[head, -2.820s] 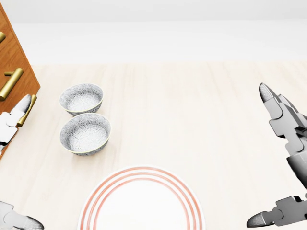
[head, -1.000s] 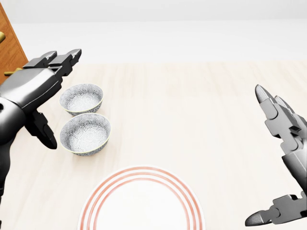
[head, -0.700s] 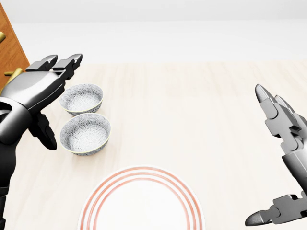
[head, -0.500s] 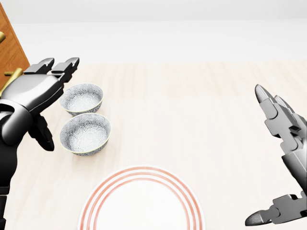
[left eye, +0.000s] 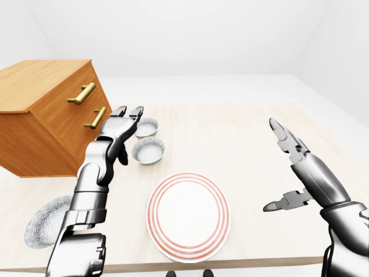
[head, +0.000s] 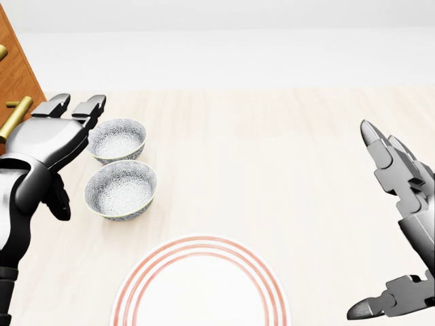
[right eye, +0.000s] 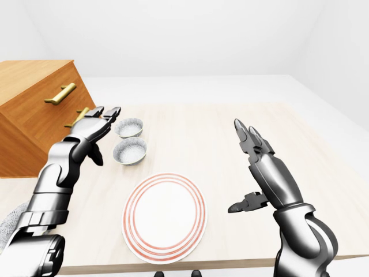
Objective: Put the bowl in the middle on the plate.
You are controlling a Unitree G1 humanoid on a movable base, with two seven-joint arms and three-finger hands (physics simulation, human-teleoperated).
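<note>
Left arm (left eye: pixel 86 202) partly hides the nearest bowl (left eye: pixel 43 224); middle bowl (head: pixel 121 189) lies just right of the left hand (head: pixel 47 140), fingers (head: pixel 92 106) spread wide.

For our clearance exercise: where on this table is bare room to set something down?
Free: the wide tabletop between the plate and the right hand, up to its top edge. Crowded: the left-eye view's left, where left hand, middle bowl, upper bowl and cabinet cluster.

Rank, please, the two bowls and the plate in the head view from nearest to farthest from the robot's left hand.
1. Upper bowl, upper left, right beside the fingers of the left hand.
2. Lower bowl, just below the first, near the thumb.
3. Plate, bottom centre, clearly farthest.
</note>
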